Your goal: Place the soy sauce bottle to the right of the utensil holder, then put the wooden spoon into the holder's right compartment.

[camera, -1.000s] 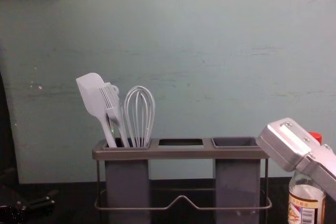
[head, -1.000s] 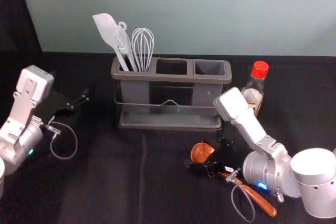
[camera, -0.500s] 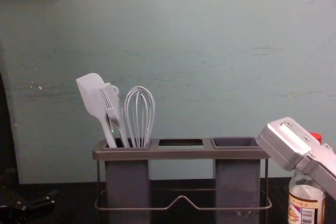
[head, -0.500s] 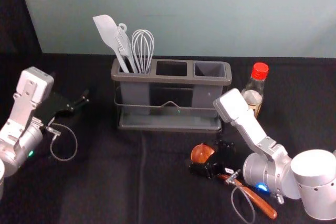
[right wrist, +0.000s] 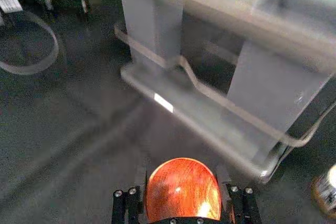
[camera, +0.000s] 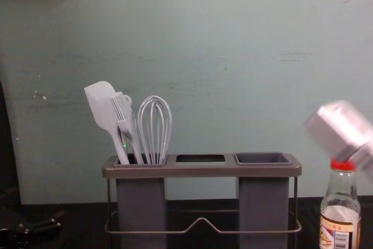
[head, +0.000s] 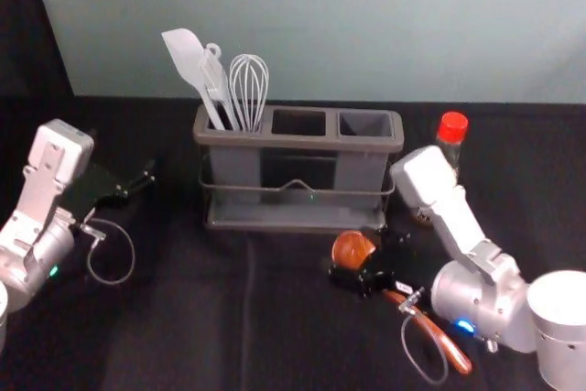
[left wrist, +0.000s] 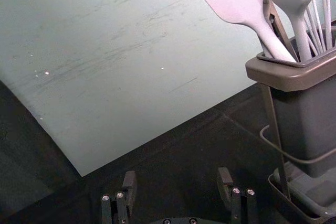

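Note:
The wooden spoon (head: 352,250) is held by my right gripper (head: 369,261), in front of the holder's right part, its handle slanting back under the arm. In the right wrist view, the spoon's bowl (right wrist: 184,190) lies between the fingers of my right gripper (right wrist: 182,184), shut on the spoon. The grey utensil holder (head: 298,142) has its right compartment (head: 365,124) unfilled. To its right the red-capped soy sauce bottle (head: 452,127) stands upright, partly behind the right arm; its label (camera: 338,234) faces the chest camera. My left gripper (head: 140,180) is parked at left, open (left wrist: 177,182).
A white spatula (head: 188,54), a brush (head: 216,80) and a whisk (head: 249,89) stand in the holder's left compartment. The holder's wire rail (camera: 201,221) runs along its front. Behind stands a pale green wall (head: 320,25).
My right gripper has risen a little and shifted toward the holder, the spoon moving with it. In the chest view the right arm moved up and right, uncovering the bottle's neck. The left arm stayed still.

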### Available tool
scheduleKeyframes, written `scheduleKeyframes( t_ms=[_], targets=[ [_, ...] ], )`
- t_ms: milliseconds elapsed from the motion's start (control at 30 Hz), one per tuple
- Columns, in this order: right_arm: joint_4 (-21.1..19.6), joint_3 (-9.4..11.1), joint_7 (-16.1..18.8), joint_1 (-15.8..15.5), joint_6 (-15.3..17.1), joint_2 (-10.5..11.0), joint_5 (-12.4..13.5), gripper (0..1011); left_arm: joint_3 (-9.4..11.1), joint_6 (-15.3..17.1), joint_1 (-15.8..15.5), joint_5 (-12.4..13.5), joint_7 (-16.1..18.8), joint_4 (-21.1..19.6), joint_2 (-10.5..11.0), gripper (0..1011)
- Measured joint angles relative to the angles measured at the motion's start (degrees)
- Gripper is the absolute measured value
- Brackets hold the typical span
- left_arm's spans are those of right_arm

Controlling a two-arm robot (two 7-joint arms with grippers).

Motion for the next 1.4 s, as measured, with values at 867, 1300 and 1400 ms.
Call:
scheduleKeyframes(
  t_ms=[867,1300,1400],
  targets=[
    [-13.07,8.87,5.1,-5.56,-31.73,1.81,7.8,814,0.0,0.0,0.0,0.0,0.0,0.0,0.0,1005],
    [-12.24,8.99,5.05,1.69,-30.8,0.15,12.92,814,0.0,0.0,0.0,0.0,0.0,0.0,0.0,1005],
    [-11.28,8.54,4.72,4.32,-30.04,-0.38,13.47,814,0.0,0.0,0.0,0.0,0.0,0.0,0.0,1005]
  ],
)
